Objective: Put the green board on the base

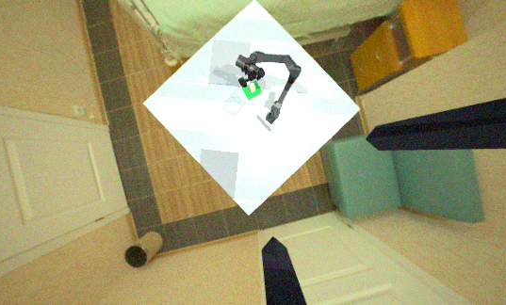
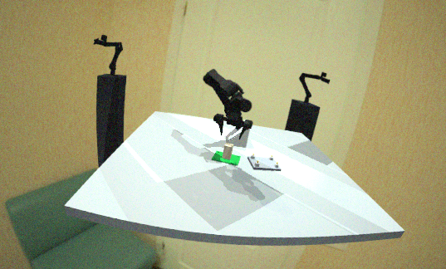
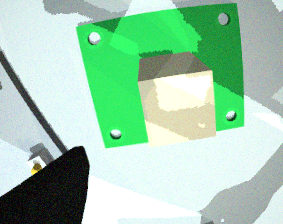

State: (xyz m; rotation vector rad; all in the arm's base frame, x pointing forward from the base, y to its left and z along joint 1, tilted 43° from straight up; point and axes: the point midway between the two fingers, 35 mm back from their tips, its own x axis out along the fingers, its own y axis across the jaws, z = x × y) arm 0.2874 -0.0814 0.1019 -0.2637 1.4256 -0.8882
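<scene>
Gold shows on all four posts (image 2: 257, 163) in the exterior view, the wide-open, empty pincer (image 1: 252, 84) (image 2: 231, 136) above the board (image 1: 248, 94) (image 2: 234, 161) (image 3: 109, 85).

Top view: the arm (image 1: 294, 72) (image 2: 221, 85) has its foot near the middle of the tabletop (image 1: 269, 174) (image 2: 129, 187) (image 3: 127, 202), with the lower link running toward the upper-right edge. There it bends sharply at the elbow (image 1: 293, 70); the forearm (image 1: 273, 57) runs back toward the upper-left edge. The wrist (image 1: 247, 64) (image 2: 236, 103) lies nearer the top corner than the bottom one. Exterior view: the gripper (image 1: 253, 81) (image 2: 231, 136) (image 3: 193, 140) points downward, slightly tilted, above the surface and inside all edges. Fingers (image 2: 221, 126) spread wide, nothing between them. Wrist view: one finger fills the lower-left corner; only a sliver of the other shows at right.
</scene>
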